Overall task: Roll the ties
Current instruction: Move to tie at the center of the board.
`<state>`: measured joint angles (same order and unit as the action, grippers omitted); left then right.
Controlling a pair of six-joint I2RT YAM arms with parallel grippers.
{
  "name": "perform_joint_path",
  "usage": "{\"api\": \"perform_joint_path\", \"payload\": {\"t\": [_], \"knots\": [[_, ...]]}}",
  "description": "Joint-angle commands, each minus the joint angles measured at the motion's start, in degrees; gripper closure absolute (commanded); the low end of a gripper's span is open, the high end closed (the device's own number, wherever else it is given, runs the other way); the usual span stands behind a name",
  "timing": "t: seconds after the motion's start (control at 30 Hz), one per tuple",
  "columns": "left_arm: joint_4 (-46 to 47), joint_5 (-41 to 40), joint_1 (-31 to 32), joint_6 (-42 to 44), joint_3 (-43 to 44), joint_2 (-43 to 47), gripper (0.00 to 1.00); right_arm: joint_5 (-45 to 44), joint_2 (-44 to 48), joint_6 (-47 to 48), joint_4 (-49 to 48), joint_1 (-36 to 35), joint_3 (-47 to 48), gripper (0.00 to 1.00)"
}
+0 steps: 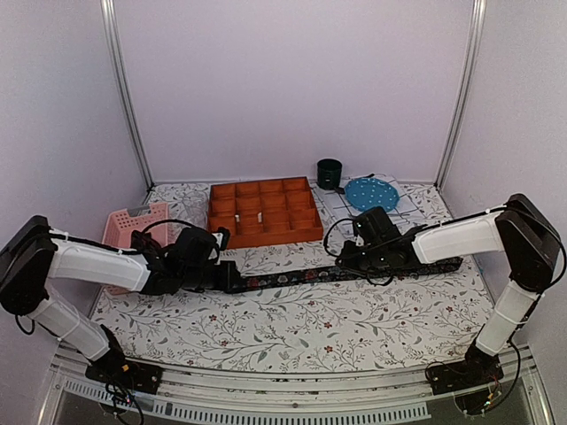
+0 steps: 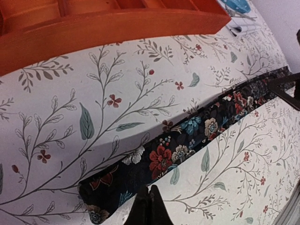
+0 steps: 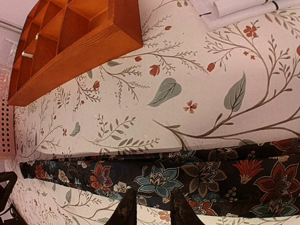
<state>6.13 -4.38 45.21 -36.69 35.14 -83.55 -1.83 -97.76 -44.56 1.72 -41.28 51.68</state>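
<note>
Tie (image 1: 292, 277) laid out flat and straight, running left to right across the middle of the table (image 1: 266, 341), just in front of the orange wooden tray (image 1: 266, 237) and roughly parallel to the near edge. No roll has started; I'd call this the opening pinch. The left claw (image 2: 149, 206) is down at the tie's left end, jaws pressed tight together right on the near hem. Whether any fabric is actually caught between them, I cannot tell. The right claw (image 3: 153, 208) sits farther along the strip, fingers parted, straddling the near hem with nothing held. Now the hazards. If that left claw has closed on nothing, the first turn simply won't form and the end will flop back flat. If it has nipped the floral cloth (image 2: 93, 103) underneath as well, the whole covering lifts with it. And if the right claw bears down unevenly while the left turns, the strip could skew, so the coil would wind crooked and go loose.
</note>
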Motion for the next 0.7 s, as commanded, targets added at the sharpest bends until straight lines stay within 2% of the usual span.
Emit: {"api": "perform_joint_path", "payload": {"t": [0.0, 0.4, 0.6, 0.63, 0.67], "knots": [[0.76, -1.99, -0.83, -1.9, -1.64, -1.49, 1.0, -0.74, 3.84, -0.7, 0.58, -1.43, 0.33, 0.76], [1.96, -0.66, -5.06, -3.71, -4.72, -7.49, 1.0, -5.59, 12.8, -0.59, 1.57, -6.15, -2.11, 0.74], [2.58, 1.29, -4.87, -1.66, -6.73, 0.17, 1.0, -9.77, 18.84, -1.04, 2.72, -6.29, -4.65, 0.71], [2.05, 1.41, -4.87, -1.18, -6.78, 1.87, 0.99, -11.42, 20.12, -0.99, 3.65, -6.22, -4.76, 0.69], [1.39, 1.66, -4.81, -0.66, -6.72, 3.66, 0.94, -13.1, 21.36, -0.84, 4.94, -5.96, -4.84, 0.68]]}}
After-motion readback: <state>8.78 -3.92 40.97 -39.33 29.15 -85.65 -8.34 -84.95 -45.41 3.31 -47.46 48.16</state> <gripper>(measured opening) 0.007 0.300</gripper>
